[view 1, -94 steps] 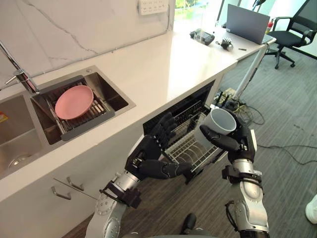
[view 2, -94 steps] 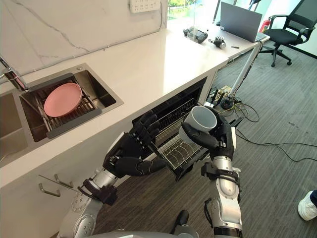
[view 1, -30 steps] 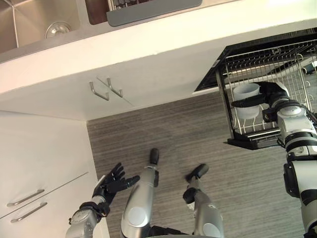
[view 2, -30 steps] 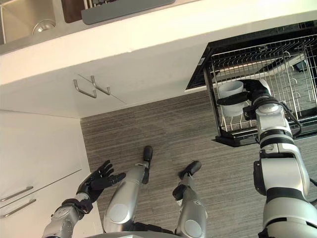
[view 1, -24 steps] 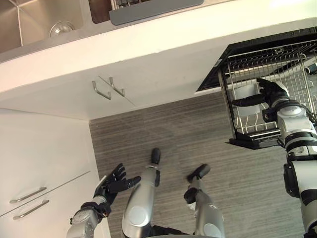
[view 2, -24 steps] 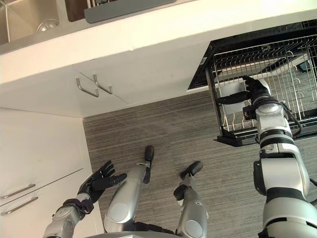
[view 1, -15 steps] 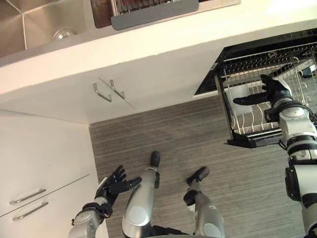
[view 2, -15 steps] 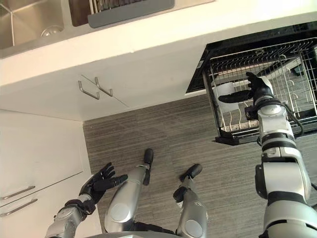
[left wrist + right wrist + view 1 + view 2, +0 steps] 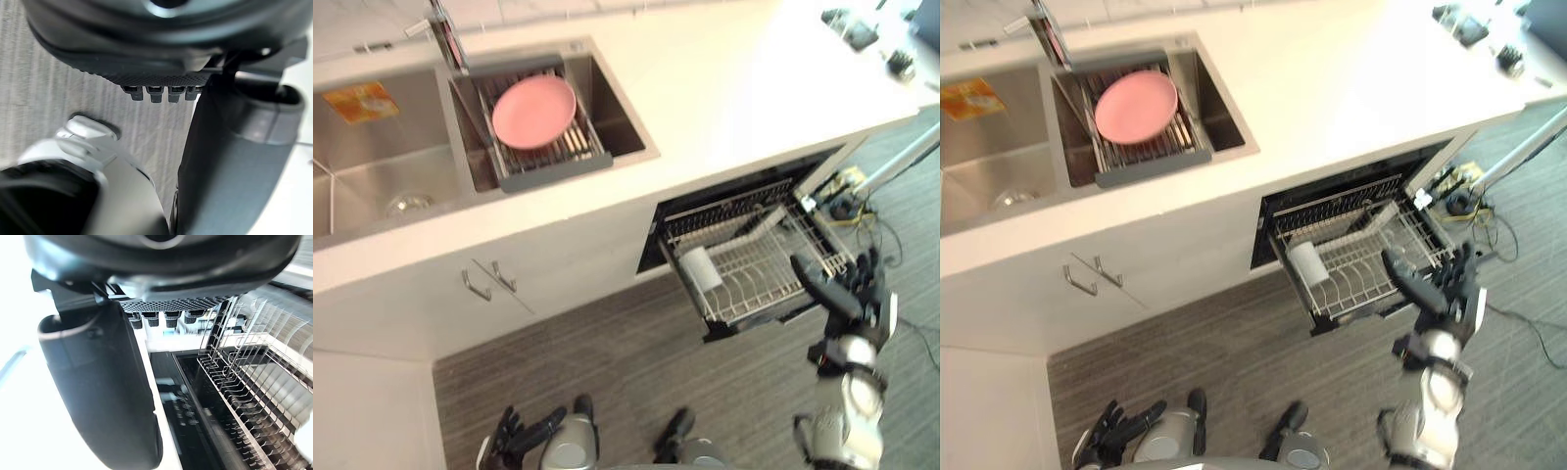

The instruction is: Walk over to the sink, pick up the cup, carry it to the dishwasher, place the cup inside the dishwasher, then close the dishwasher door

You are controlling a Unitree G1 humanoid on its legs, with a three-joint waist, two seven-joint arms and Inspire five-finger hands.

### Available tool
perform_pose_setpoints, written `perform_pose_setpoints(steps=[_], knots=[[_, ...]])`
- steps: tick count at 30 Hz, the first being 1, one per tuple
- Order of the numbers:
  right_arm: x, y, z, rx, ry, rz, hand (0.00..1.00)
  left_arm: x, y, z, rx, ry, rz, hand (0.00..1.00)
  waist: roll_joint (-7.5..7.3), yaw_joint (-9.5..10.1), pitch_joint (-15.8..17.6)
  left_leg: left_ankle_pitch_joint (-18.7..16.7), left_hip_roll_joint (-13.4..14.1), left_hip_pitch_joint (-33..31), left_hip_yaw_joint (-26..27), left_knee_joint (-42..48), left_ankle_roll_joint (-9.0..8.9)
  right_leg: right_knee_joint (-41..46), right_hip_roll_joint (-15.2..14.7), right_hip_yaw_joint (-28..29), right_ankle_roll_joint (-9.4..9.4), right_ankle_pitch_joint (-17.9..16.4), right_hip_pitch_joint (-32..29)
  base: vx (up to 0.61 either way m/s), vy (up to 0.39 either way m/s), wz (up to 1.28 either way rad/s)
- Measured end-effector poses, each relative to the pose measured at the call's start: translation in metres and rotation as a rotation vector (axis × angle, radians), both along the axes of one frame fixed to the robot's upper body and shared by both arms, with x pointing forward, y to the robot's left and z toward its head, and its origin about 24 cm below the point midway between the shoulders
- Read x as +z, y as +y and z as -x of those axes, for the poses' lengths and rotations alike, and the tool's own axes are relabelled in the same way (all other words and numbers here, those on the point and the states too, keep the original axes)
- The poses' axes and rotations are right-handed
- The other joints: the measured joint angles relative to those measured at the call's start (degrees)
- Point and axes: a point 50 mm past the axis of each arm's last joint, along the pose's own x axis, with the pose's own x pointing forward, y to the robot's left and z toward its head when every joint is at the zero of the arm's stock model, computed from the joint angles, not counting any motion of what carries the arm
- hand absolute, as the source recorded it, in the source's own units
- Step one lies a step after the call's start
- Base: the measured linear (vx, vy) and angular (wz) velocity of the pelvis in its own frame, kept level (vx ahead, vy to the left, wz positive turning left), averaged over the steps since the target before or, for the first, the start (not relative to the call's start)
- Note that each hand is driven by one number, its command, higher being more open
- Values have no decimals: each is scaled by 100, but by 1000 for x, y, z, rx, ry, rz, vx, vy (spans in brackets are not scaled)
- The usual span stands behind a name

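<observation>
The cup (image 9: 702, 268) is seen lying on its side at the rack's (image 9: 771, 251) left end. The right robot hand (image 9: 847, 294), released and empty, is held off the rack's right front corner. It is judged nearer than the left robot hand (image 9: 514, 438), which hangs open by the floor (image 9: 607, 362).

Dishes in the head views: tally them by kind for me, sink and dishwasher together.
cup: 1, white, lying in the pulled-out dishwasher rack
plate: 1, pink, on the sink rack
Total: 2
</observation>
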Motion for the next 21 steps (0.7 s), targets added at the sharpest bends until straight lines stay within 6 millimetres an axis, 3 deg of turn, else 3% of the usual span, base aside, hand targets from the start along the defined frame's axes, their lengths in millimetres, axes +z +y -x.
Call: perform_pose_setpoints(steps=[4, 6, 7, 8, 9, 10, 11, 12, 13, 16, 18, 19, 20, 21], knots=[[4, 3, -1, 61, -37, 13, 100, -7, -16, 9, 35, 46, 29, 100, 203, 76, -260, -40, -43, -5, -159, 18, 8, 23, -122, -572, 266, -91, 343, 96, 5, 67], [15, -3, -6, 58, -75, 49, 100, -11, -21, 15, 27, 89, 32, 100, 310, 74, -337, -59, 46, 19, 120, 49, 16, 348, -290, -687, 257, -186, 381, 82, 113, 76], [26, -11, -13, 70, -108, 97, 100, -15, -27, 23, 20, 138, 28, 100, 471, 62, -413, -13, 28, 221, 180, -91, -34, 1066, -601, -682, 179, -269, 304, 81, 213, 47], [28, -12, -14, 74, -114, 103, 100, -15, -27, 25, 18, 144, 24, 100, 482, 62, -419, 3, 13, 275, 182, -142, -21, 1247, -664, -680, 152, -285, 278, 122, 321, 34], [36, -11, -21, 96, -149, 119, 100, -14, -26, 28, -3, 157, -14, 100, 469, 44, -413, 59, -64, 520, 195, -337, 62, 2064, -1015, -615, -60, -344, 82, 114, 260, 1], [42, -7, -26, 115, -189, 130, 100, -13, -22, 28, -33, 166, -55, 100, 463, 40, -426, 91, -116, 664, 178, -472, 157, 2894, -1282, -191, -598, -329, -262, 120, 224, 2], [44, -6, -27, 121, -205, 130, 100, -12, -21, 26, -55, 167, -72, 100, 424, 6, -425, 89, -117, 700, 147, -501, 210, 3170, -1283, 215, -576, -432, -475, 134, 145, 24], [47, -2, -26, 131, -227, 127, 100, -10, -12, 20, -102, 163, -113, 100, 366, -112, -421, 80, -108, 681, -32, -526, 288, 3423, -1011, 971, -302, -738, -787, 138, 52, 70], [49, 0, -19, 122, -238, 132, 100, -8, -5, 12, -135, 155, -141, 100, 275, -251, -441, 95, -113, 694, -281, -597, 354, 3399, -594, 1565, -198, -1066, -927, 134, 7, 88], [60, 3, 8, 112, -268, 195, 100, -7, -12, -5, -176, 118, -141, 100, 205, -461, -492, 141, -203, 888, -773, -758, 364, 3026, 122, 2412, -120, -1533, -1121, 179, -70, 97], [67, 7, 14, 131, -297, 219, 100, -4, -12, -16, -194, 89, -151, 100, 192, -533, -508, 131, -209, 919, -923, -781, 356, 2694, 337, 2613, -134, -1543, -1362, 199, -124, 62], [70, 11, 14, 142, -313, 221, 100, -1, -13, -21, -212, 71, -158, 100, 131, -560, -542, 15, -224, 886, -855, -681, 203, 2157, 365, 2651, -268, -1228, -1376, 171, -124, 50], [71, 12, 14, 145, -320, 219, 100, 0, -13, -23, -223, 65, -166, 100, 120, -561, -541, -115, -217, 881, -741, -602, 122, 2034, 330, 2651, -174, -1054, -1347, 143, -113, 28], [70, 13, 14, 149, -317, 212, 100, 0, -14, -24, -229, 66, -169, 100, 163, -528, -559, -231, -132, 901, -665, -477, -3, 1927, 398, 2622, -123, -1110, -1195, 187, -137, 10]])
